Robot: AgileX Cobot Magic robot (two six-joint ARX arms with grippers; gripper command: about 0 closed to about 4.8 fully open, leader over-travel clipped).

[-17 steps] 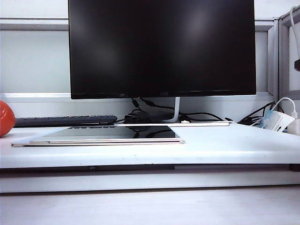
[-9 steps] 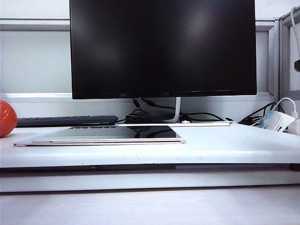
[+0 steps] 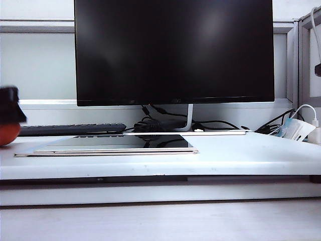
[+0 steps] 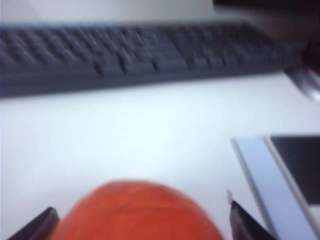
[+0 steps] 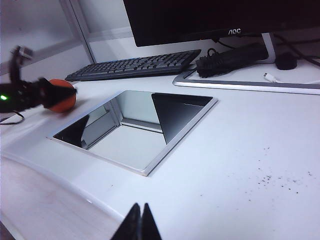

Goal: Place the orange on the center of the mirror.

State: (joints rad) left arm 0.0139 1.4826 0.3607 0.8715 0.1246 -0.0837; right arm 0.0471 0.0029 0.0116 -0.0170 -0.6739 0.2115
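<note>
Hovering wide-open, the left gripper [image 4: 140, 220] straddles the orange [image 4: 137, 212] left of the mirror [image 5: 135, 127]; right gripper [image 5: 139, 220] sits closed, far off.

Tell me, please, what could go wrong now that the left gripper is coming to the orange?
1. The left gripper stands open with a finger on each side of the orange. The fruit is round, so an off-centre squeeze might push it away, perhaps toward the keyboard.
2. The mirror lies flat close beside the orange; a low carry could knock its raised rim and shift it.
3. On the smooth glass the orange may roll off centre after release.

The right gripper is shut, far from both.
</note>
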